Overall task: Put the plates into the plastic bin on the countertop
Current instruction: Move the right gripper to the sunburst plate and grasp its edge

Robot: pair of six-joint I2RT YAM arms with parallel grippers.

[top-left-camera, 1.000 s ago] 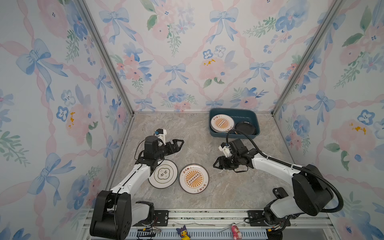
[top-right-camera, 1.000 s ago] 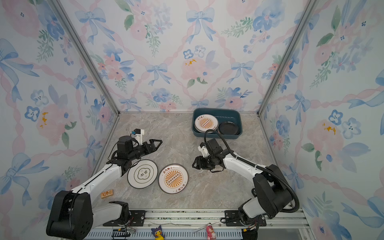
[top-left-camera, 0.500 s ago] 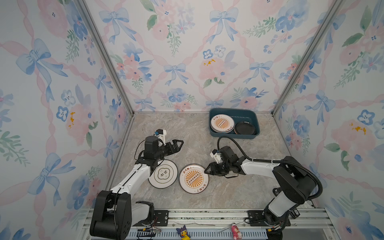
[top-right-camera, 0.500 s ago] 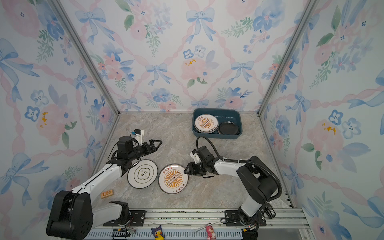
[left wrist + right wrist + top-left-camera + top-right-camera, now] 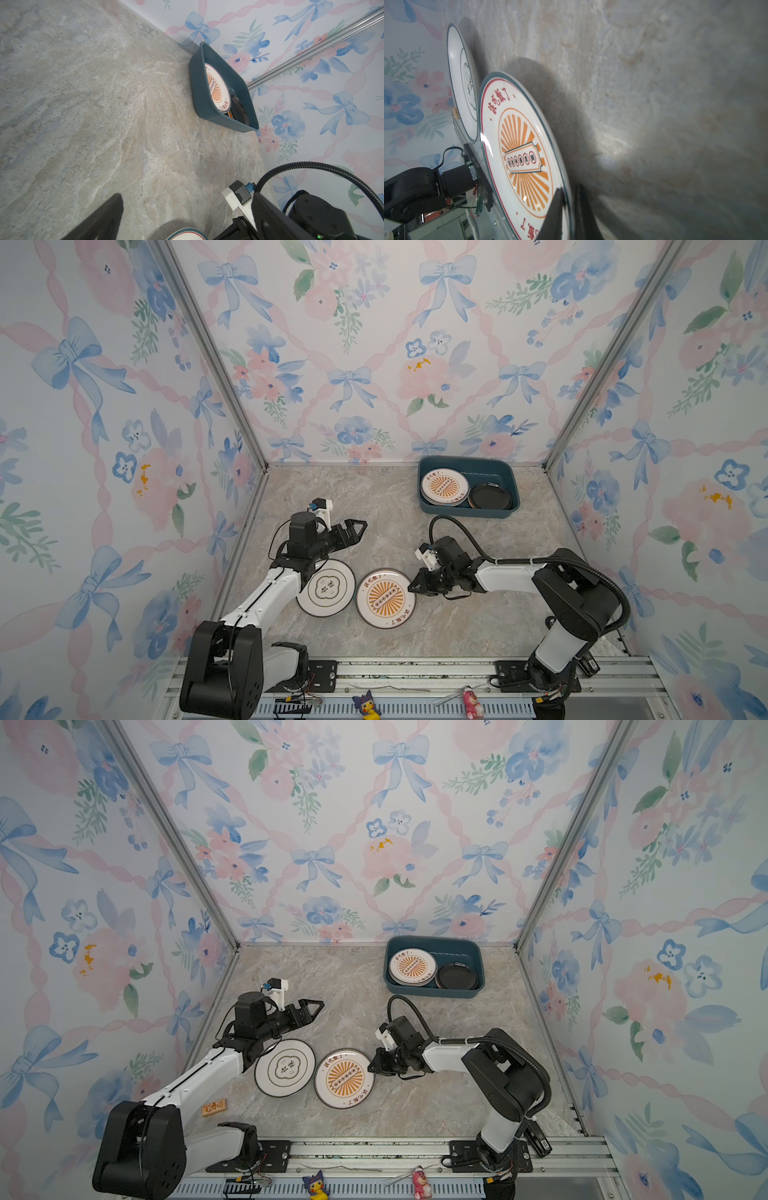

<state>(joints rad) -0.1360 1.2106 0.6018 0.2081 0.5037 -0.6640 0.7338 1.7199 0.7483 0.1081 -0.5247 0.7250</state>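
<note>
1. Two large white plates rest on the countertop (image 5: 374, 497) near its front edge, side by side and almost touching: the cloud-emblem plate (image 5: 328, 588) lies toward the left arm and the sunburst plate (image 5: 385, 599) toward the right arm
2. The right gripper (image 5: 412, 587) is clenched on the sunburst plate, at the part of the rim that faces the right arm
3. In the right wrist view one black finger (image 5: 555, 209) lies over the plate's printed face and the other sits outside the rim, with the rim pinched between them; whether that edge is raised off the countertop cannot be told
4. The left gripper (image 5: 358, 531) hangs released, its jaws spread wide and grasping nothing; in both top views it is over bare countertop just behind the cloud-emblem plate and apart from it
5. The plastic bin (image 5: 465, 512) stands at the back right against the rear wall, well apart from both grippers
6. Inside the bin, a second sunburst plate (image 5: 444, 486) lies on the left atop other rims, and a black plate (image 5: 490, 496) lies on the right
</note>
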